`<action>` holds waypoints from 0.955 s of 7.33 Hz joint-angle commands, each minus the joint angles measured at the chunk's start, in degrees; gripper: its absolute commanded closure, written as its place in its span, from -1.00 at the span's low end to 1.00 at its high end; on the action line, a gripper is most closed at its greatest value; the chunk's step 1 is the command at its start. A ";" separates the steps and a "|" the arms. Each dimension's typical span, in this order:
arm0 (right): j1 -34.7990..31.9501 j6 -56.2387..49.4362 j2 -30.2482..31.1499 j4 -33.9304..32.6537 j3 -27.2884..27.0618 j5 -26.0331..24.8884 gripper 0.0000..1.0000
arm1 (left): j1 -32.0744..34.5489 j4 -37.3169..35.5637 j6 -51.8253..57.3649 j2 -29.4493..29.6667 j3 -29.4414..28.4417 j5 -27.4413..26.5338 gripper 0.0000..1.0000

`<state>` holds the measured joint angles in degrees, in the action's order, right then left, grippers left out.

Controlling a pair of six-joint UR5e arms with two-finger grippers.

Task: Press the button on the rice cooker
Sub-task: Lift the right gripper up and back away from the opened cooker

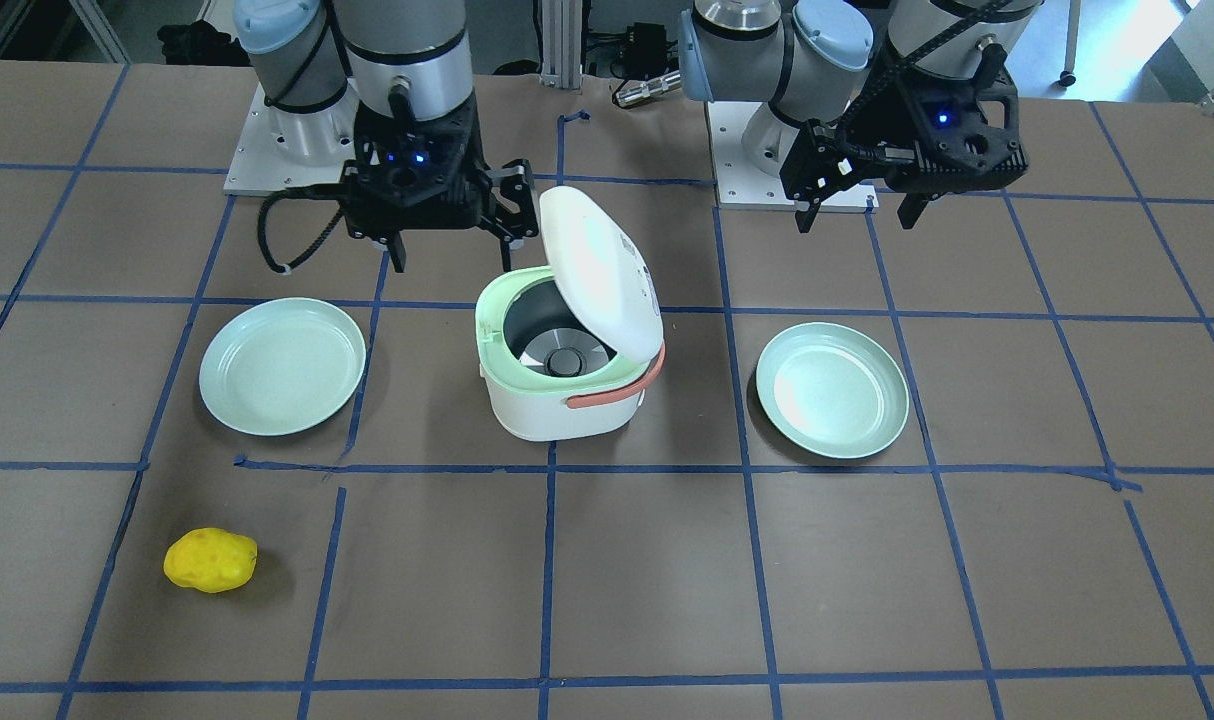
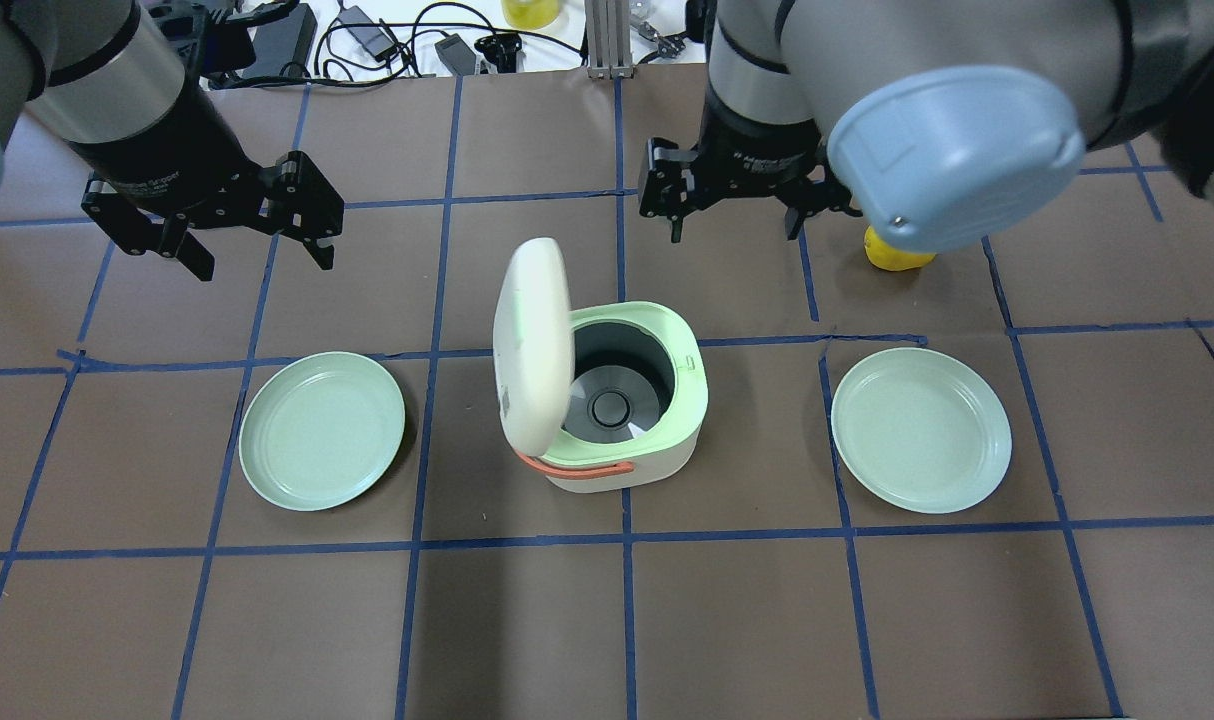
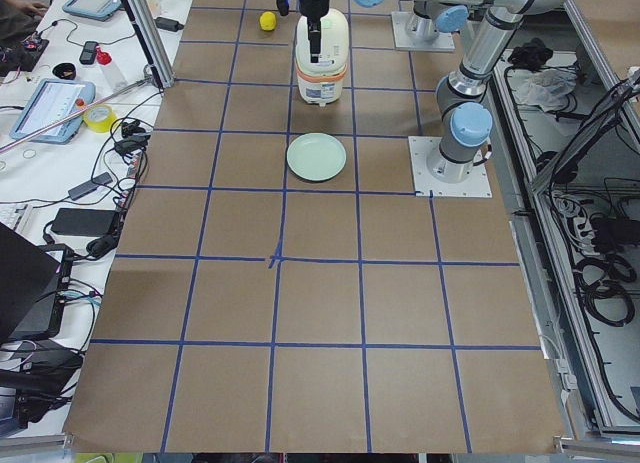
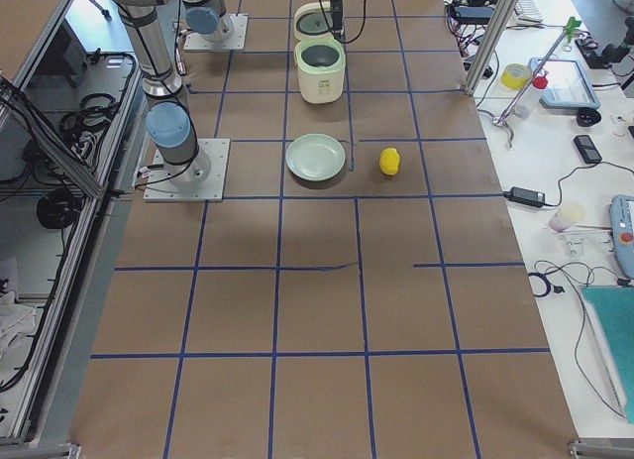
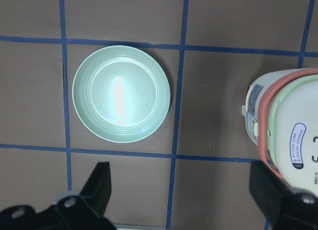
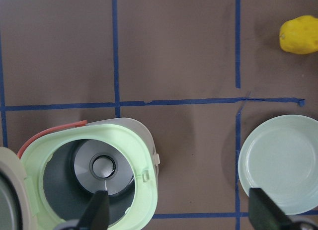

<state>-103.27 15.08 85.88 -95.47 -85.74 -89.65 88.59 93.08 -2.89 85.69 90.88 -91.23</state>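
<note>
The white rice cooker (image 1: 557,410) with a pale green rim (image 2: 692,400) and an orange handle stands mid-table. Its lid (image 2: 532,340) stands open and the grey inside is empty. A small white tab (image 6: 157,159) sits on the rim's outer side. My left gripper (image 2: 257,235) is open and empty, hovering beyond the left plate, apart from the cooker. My right gripper (image 2: 732,205) is open and empty, hovering just beyond the cooker's far right side. The left wrist view shows the lid's edge (image 5: 293,135). The right wrist view looks down into the pot (image 6: 104,166).
Two pale green plates lie either side of the cooker, one on the robot's left (image 2: 322,430) and one on its right (image 2: 920,430). A yellow lemon-like object (image 2: 897,255) lies beyond the right plate, partly hidden by the right arm. Cables and gear lie along the far table edge.
</note>
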 commanded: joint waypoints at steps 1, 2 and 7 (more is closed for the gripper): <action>7.35 -5.56 0.25 1.43 2.24 0.62 -1.00 | 0.00 0.00 0.08 0.00 0.00 0.00 -1.00; 9.47 -7.06 0.33 1.43 2.24 0.09 -1.00 | 0.00 0.00 -0.01 0.00 0.00 0.00 -1.00; 11.95 -10.77 0.60 2.83 2.33 -0.09 -1.00 | 0.00 0.00 0.08 0.00 0.00 0.00 -1.00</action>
<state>-91.39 4.55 86.37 -93.20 -83.41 -89.72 88.59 93.08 -2.81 85.69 90.86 -91.23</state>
